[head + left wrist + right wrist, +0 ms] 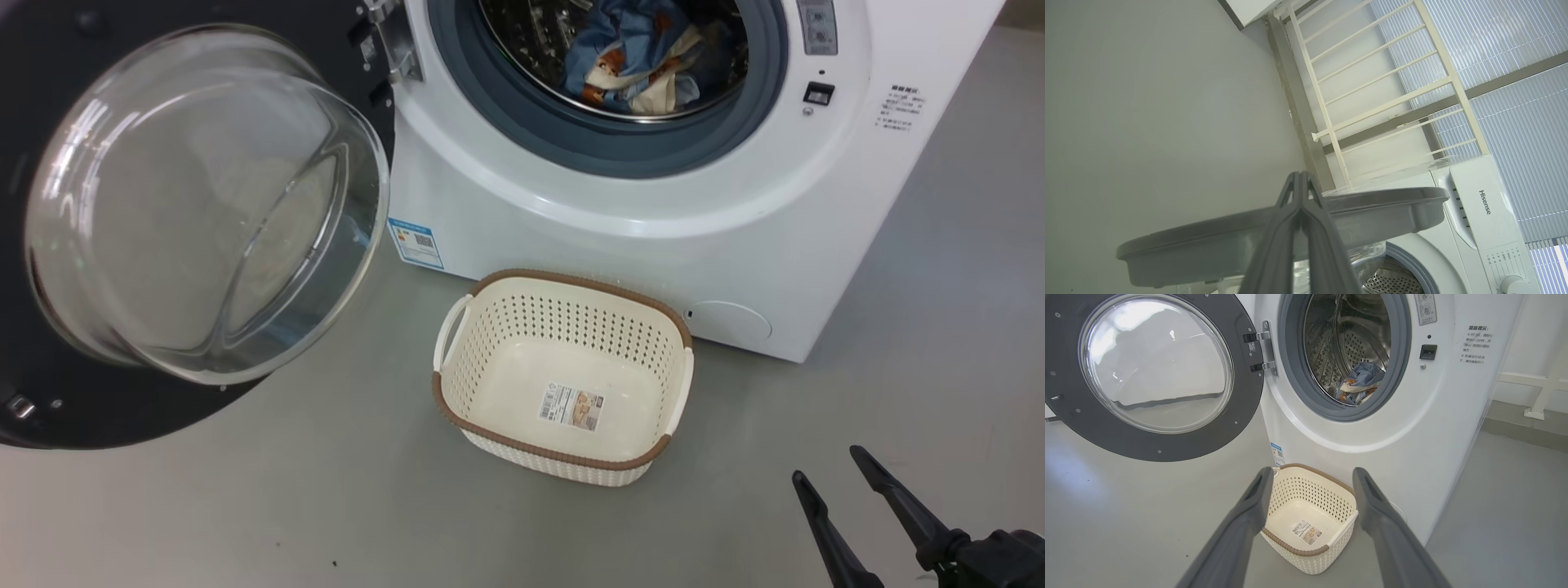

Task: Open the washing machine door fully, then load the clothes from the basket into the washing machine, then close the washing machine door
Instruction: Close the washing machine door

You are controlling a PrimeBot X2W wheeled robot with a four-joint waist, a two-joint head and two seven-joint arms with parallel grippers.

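My right gripper (824,462) sits at five o'clock in the head view. Its two fingers are spread wide, holding nothing and touching nothing, over the floor (326,506). The basket (563,282) stands at its ten o'clock, just in front of the washing machine (612,237), with a paper label (571,406) on its bottom. The clothes (637,65) lie inside the drum (510,28) at twelve o'clock. The washing machine door (204,204) is swung wide at nine o'clock. My left gripper (1300,176) is pressed fully together and carries nothing. In its wrist view the tips overlap the door's grey edge, and I cannot tell whether they touch it.
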